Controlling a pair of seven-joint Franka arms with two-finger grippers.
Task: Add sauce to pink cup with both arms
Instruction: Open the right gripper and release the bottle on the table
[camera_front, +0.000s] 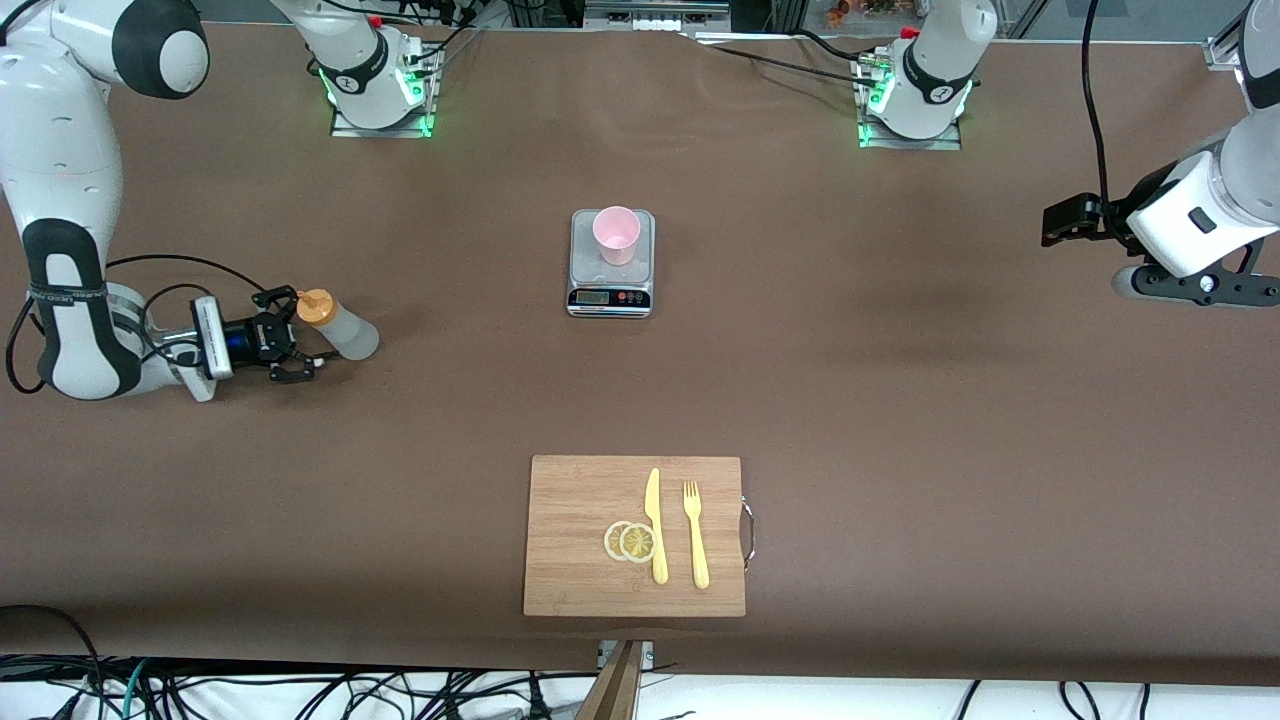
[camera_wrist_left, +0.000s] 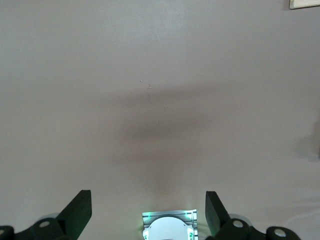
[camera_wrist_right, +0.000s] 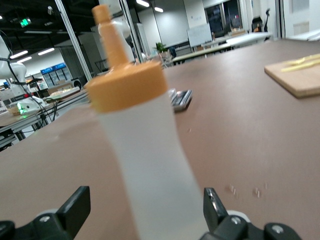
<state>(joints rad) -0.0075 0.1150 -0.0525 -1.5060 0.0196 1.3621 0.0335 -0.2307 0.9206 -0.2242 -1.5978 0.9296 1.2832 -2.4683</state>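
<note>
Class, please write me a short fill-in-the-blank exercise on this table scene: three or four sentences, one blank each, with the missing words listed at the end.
1. The pink cup stands on the ____.
2. The sauce bottle has an ____ cap.
3. The right gripper has its fingers ____ on either side of the bottle.
4. The knife and fork lie on the wooden ____, while the left gripper waits open over bare table.

Missing words: scale; orange; open; cutting board

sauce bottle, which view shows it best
The right wrist view: the sauce bottle fills it, orange cap and nozzle plain, standing between the open right gripper fingers. The front view shows the sauce bottle small, toward the right arm's end of the table. The left wrist view shows none of it.
</note>
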